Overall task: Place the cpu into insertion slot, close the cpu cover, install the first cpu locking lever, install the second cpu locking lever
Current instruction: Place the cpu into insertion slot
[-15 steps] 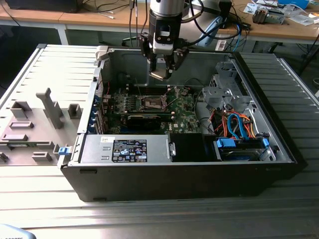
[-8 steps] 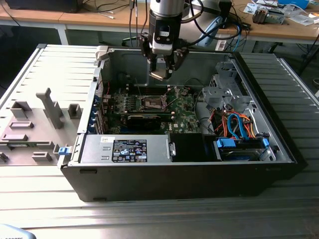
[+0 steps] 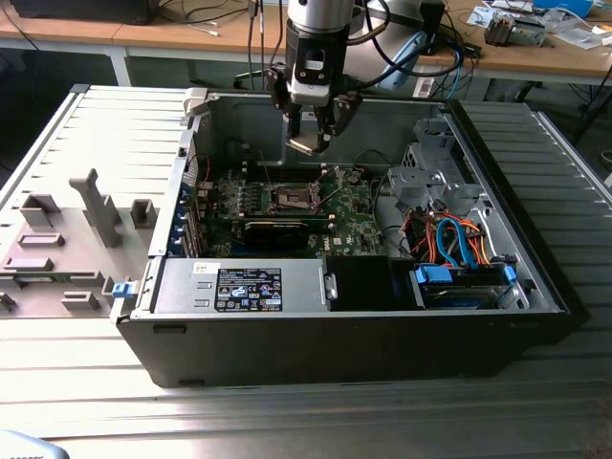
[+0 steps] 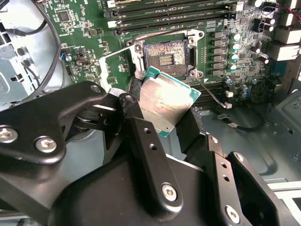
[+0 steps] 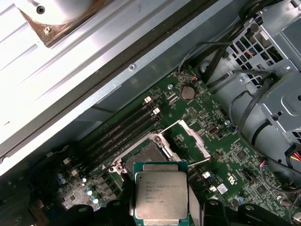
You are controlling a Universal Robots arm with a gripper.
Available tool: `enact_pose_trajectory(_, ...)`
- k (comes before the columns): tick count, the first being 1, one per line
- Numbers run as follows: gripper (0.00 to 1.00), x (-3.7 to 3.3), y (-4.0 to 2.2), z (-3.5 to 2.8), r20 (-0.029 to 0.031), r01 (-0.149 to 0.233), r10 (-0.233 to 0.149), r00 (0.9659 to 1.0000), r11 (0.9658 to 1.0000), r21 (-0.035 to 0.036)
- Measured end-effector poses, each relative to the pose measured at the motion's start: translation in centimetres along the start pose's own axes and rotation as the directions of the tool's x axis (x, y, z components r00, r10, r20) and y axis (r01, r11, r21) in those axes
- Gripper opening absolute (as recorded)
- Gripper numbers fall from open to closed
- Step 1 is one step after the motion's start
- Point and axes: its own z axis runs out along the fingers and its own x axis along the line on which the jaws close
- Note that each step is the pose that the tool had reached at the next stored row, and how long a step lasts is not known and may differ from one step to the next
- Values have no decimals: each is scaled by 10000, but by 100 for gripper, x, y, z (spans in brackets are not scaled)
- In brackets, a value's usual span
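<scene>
I have the pincer (image 3: 311,142) pinching the cpu (image 4: 165,99) by its edges, tilted, above the open insertion slot (image 4: 165,56).

Open air lies between the bare insertion slot (image 3: 292,198) and the end effector (image 3: 311,143) carrying the cpu (image 4: 164,103) above it. The raised cpu cover (image 5: 195,138), black card (image 3: 277,228) and drive cage (image 3: 432,177) stand around it.

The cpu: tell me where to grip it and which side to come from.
Grip the cpu by two opposite thin edges, coming from above its metal top, as the pincer holds it now near the open socket. It is flat and thin, so only the edges offer purchase.
</scene>
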Motion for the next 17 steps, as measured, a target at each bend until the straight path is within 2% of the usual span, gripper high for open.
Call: enact_pose_trajectory(17, 55, 0, 0, 7, 9, -264, 264, 9997, 9997, -5)
